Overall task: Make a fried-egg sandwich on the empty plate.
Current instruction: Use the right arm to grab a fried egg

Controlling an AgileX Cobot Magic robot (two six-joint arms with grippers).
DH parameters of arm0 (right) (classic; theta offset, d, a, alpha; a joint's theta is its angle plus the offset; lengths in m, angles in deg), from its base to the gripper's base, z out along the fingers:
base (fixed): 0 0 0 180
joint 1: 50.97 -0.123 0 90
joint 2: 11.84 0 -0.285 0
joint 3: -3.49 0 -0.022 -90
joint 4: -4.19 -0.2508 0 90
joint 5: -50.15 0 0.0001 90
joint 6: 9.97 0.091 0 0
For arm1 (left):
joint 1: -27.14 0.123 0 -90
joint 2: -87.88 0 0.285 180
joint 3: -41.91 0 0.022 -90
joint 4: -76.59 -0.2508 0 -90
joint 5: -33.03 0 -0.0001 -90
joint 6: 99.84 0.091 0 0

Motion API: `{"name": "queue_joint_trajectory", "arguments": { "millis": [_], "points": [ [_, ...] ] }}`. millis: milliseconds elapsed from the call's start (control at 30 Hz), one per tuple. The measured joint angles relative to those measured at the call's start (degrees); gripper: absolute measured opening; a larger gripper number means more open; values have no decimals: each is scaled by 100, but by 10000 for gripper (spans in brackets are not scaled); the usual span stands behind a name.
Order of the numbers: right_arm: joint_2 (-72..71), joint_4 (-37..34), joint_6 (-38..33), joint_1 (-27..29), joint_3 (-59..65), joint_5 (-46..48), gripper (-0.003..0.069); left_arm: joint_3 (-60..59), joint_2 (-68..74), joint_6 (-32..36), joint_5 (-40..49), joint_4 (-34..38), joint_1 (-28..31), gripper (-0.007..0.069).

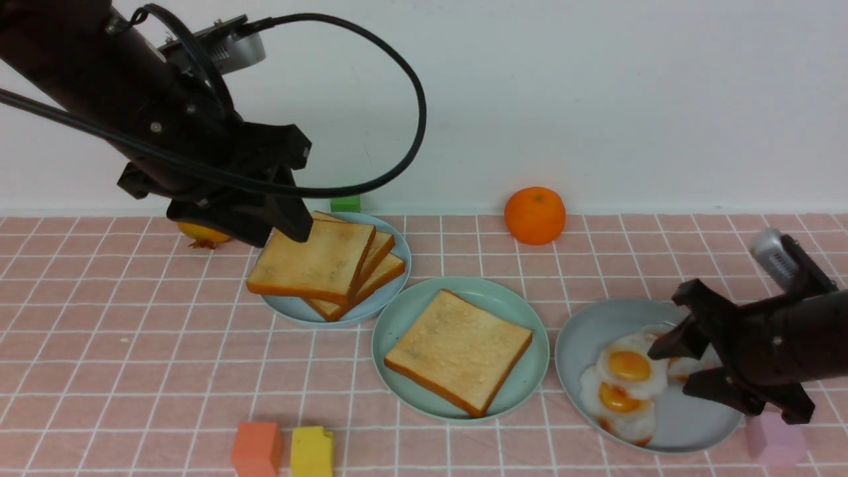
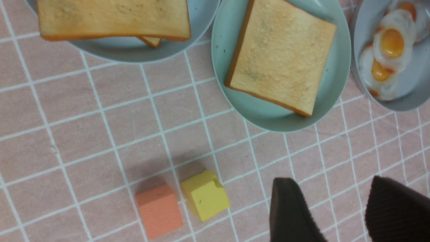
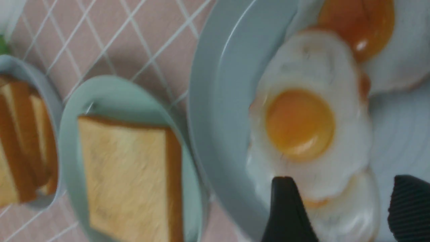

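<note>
Pink checked cloth: orange at one o'clock, blocks at eight. Central mint-green plate bears one toast slice. Left gripper gapes empty at ten; right gripper, spread wide, over fried eggs at three.

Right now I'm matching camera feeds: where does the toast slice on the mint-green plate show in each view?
Front view: toast slice, low centre, on the mint-green plate.
Left wrist view: upper, right of centre.
Right wrist view: lower left.
Shared landmark: the grey-blue egg plate beside it.
</note>
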State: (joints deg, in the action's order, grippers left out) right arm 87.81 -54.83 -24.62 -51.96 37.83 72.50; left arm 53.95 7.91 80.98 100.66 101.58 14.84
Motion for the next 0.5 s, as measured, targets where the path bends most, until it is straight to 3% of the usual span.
{"name": "queue_joint_trajectory", "arguments": {
  "millis": [300,500],
  "points": [
    [448,-515,-437,6,1,-264,428,0,5,0,6,52,0,359],
    [709,-644,-442,6,1,-274,379,0,5,0,6,52,0,359]
  ]
}}
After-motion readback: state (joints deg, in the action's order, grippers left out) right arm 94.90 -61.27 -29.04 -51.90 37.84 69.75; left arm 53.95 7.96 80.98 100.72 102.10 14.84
